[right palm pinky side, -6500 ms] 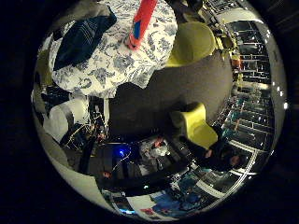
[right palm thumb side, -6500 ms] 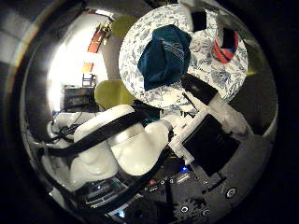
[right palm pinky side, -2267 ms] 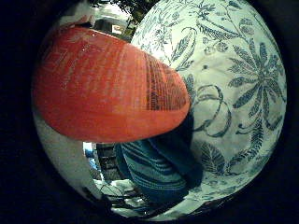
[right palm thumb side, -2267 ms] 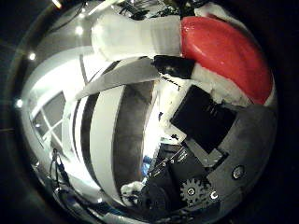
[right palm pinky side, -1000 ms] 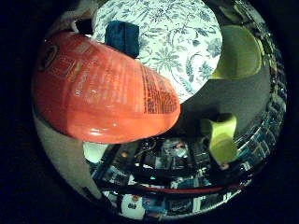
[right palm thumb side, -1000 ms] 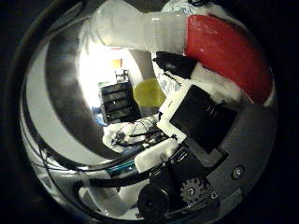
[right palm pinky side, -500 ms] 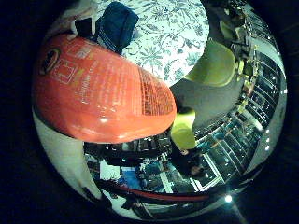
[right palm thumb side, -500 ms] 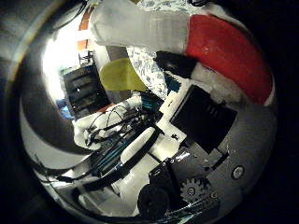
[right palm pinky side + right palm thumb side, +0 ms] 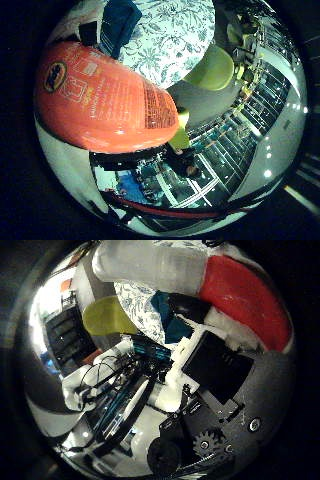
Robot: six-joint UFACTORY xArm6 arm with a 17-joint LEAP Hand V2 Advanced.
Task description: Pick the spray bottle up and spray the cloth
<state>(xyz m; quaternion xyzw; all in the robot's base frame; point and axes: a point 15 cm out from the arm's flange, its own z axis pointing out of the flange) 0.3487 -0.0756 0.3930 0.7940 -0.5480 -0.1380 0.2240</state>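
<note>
Item: spray bottle (image 9: 105, 107), orange-red body, white upper part. Location: against the palm, filling much of the little-finger-side view, lifted clear of the table (image 9: 175, 45).

Item: hand (image 9: 220, 385), white and black parts. State: fingers curled round the bottle, which shows red and white at the edge of the thumb-side view; the bottle is carried in this grip.

Item: cloth (image 9: 117, 22), dark blue, lying on the flower-patterned tablecloth, well apart from the bottle and seen past its shoulder.

Item: green chairs (image 9: 212, 70), beside the table.

Hazards, as I judge them: the nozzle's heading is not visible, so a squeeze from here could send spray onto the tablecloth or floor instead of the cloth. The bottle body is smooth and rounded; working the trigger may loosen the hold and let it twist or slip. No finger can be seen on the trigger.

Change since half a second ago: the bottle sits the same against the palm; table and cloth appear smaller and nearer the view's edge, more floor and room showing, so the hand has turned or risen.
</note>
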